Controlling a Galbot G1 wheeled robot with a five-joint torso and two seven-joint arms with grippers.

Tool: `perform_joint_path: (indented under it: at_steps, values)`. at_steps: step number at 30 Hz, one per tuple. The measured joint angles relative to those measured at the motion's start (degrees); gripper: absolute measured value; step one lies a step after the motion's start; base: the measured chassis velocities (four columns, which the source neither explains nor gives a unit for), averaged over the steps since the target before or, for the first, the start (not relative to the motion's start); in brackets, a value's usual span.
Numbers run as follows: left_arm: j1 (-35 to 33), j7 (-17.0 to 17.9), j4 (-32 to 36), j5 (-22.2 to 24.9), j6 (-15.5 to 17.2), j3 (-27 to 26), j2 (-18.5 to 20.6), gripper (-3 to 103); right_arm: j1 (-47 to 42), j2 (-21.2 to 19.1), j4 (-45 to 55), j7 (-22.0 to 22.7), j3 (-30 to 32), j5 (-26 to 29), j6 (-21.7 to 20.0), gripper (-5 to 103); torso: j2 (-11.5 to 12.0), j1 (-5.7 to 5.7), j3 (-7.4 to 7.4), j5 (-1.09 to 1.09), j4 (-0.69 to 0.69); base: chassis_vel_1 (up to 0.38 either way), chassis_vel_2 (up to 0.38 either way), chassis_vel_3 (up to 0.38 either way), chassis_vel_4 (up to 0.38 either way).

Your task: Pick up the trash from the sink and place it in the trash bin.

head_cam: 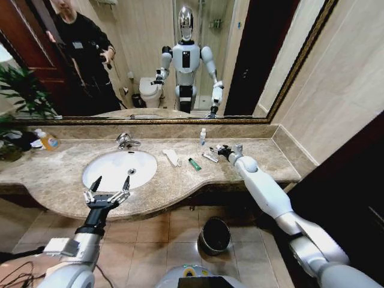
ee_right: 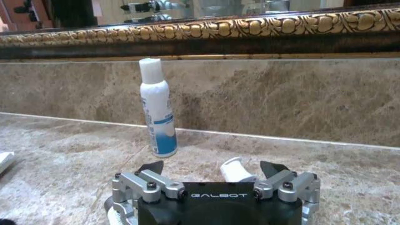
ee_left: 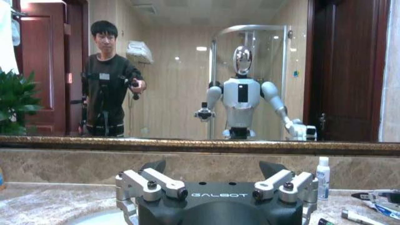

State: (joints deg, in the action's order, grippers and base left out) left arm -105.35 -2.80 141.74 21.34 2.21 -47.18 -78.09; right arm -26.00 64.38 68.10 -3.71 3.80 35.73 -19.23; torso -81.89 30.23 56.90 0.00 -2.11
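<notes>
The white sink (head_cam: 114, 174) has a chrome tap (head_cam: 126, 141) behind it. The trash lies on the marble counter to its right: a white wrapper (head_cam: 172, 157), a green stick (head_cam: 194, 164), a white tube (head_cam: 210, 157) and a small white-capped bottle (head_cam: 203, 137) standing by the wall. My right gripper (head_cam: 222, 150) is low over the counter beside the tube. In the right wrist view this gripper (ee_right: 211, 168) is open, with a white tube end (ee_right: 233, 169) between its fingers and the bottle (ee_right: 156, 110) ahead. My left gripper (head_cam: 109, 189) hangs open over the sink's front rim. The trash bin (head_cam: 215, 235) stands on the floor below.
An orange-labelled soap bottle (head_cam: 48, 141) and a plant (head_cam: 18, 96) sit at the counter's far left. A framed mirror (head_cam: 150, 60) runs along the back wall. The counter edge (head_cam: 180, 201) curves outward in front of the basin, above the tiled floor.
</notes>
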Motion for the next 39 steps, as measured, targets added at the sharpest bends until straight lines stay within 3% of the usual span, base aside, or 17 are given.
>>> perform_joint_path:
  at_steps: [5, 6, 7, 8, 10, 11, 13, 14, 23, 24, 29, 30, 34, 35, 39]
  values:
    - [0.0, 0.0, 0.0, 0.0, 0.0, 0.0, 0.0, 100, 0.73, 0.41, -1.13, 0.57, -0.29, -0.26, -0.06, 101, 0.0, 0.0, 0.0, 0.0, 0.0, 0.0, 0.0, 0.0, 0.0]
    - [0.0, 0.0, 0.0, 0.0, 0.0, 0.0, 0.0, 100, 0.81, 0.45, -1.46, 0.61, -0.37, -0.44, -0.06, 93, 0.0, 0.0, 0.0, 0.0, 0.0, 0.0, 0.0, 0.0, 0.0]
    - [0.0, 0.0, 0.0, 0.0, 0.0, 0.0, 0.01, 100, 0.84, 0.46, -1.7, 0.6, -0.42, -0.58, -0.06, 93, 0.0, 0.0, 0.0, 0.0, 0.0, 0.0, 0.0, 0.0, 0.0]
    - [0.0, 0.0, 0.0, 0.0, 0.0, 0.0, 0.0, 100, 0.89, 0.49, -1.94, 0.56, -0.47, -0.72, -0.06, 83, 0.0, 0.0, 0.0, 0.0, 0.0, 0.0, 0.0, 0.0, 0.0]
    - [0.0, 0.0, 0.0, 0.0, 0.0, 0.0, 0.0, 100, 1.02, 0.56, -2.33, 0.49, -0.53, -0.9, -0.05, 83, 0.0, 0.0, 0.0, 0.0, 0.0, 0.0, 0.0, 0.0, 0.0]
    - [0.0, 0.0, 0.0, 0.0, 0.0, 0.0, 0.0, 100, 1.19, 0.69, -2.67, 0.48, -0.61, -1.11, -0.01, 72, 0.0, 0.0, 0.0, 0.01, 0.0, 0.0, 0.0, 0.0, 0.0]
    - [0.0, 0.0, 0.0, 0.0, 0.0, 0.0, 0.0, 100, 1.33, 0.81, -2.91, 0.48, -0.65, -1.25, 0.02, 72, 0.0, 0.0, 0.0, 0.0, 0.0, 0.0, 0.0, 0.0, 0.0]
    - [0.0, 0.0, 0.0, 0.0, 0.0, 0.0, 0.0, 100, 1.41, 0.9, -3.09, 0.48, -0.68, -1.33, 0.04, 58, 0.0, 0.0, 0.0, 0.0, 0.0, 0.0, 0.0, 0.0, 0.0]
    - [0.0, 0.0, 0.0, 0.0, 0.0, 0.0, 0.0, 100, 2.01, 1.58, -4.73, 0.21, -0.93, -2.57, 0.47, 59, 0.0, 0.0, 0.0, 0.0, 0.0, 0.0, 0.0, 0.0, 0.0]
    - [0.0, 0.0, 0.0, 0.0, 0.0, 0.0, 0.0, 100, 2.12, 1.68, -5.04, 0.03, -0.97, -2.93, 0.67, 51, 0.0, 0.0, 0.0, 0.0, 0.0, 0.0, 0.0, 0.0, 0.0]
    - [0.0, 0.0, 0.0, 0.0, 0.0, 0.0, 0.0, 100, 2.33, 1.85, -5.6, -0.1, -1.05, -3.87, 1.23, 47, 0.0, 0.0, 0.0, 0.0, 0.0, 0.0, 0.0, 0.0, 0.0]
    - [0.0, 0.0, 0.0, 0.0, 0.0, 0.0, 0.0, 100, 2.35, 1.85, -5.7, -0.12, -1.09, -4.16, 1.33, 38, 0.0, 0.0, 0.0, 0.0, 0.0, 0.0, 0.0, 0.0, 0.0]
    - [0.0, 0.0, 0.0, 0.0, 0.0, 0.0, 0.0, 100, 2.34, 1.78, -6.01, -0.18, -1.24, -5.11, 2.18, 32, 0.0, -0.01, 0.0, 0.01, 0.01, 0.0, 0.0, 0.0, 0.0]
    - [0.0, 0.0, 0.0, 0.0, 0.01, 0.0, 0.0, 100, 2.24, 1.78, -5.95, -0.09, -1.23, -5.16, 2.31, 25, 0.0, -0.01, 0.0, 0.0, 0.0, 0.0, 0.0, 0.0, 0.0]
    - [0.0, 0.0, 0.0, 0.0, 0.0, 0.0, 0.0, 100, 1.94, 1.75, -5.58, 0.25, -1.17, -5.16, 2.35, 25, 0.0, -0.01, 0.0, 0.0, 0.0, 0.0, 0.0, 0.0, 0.0]
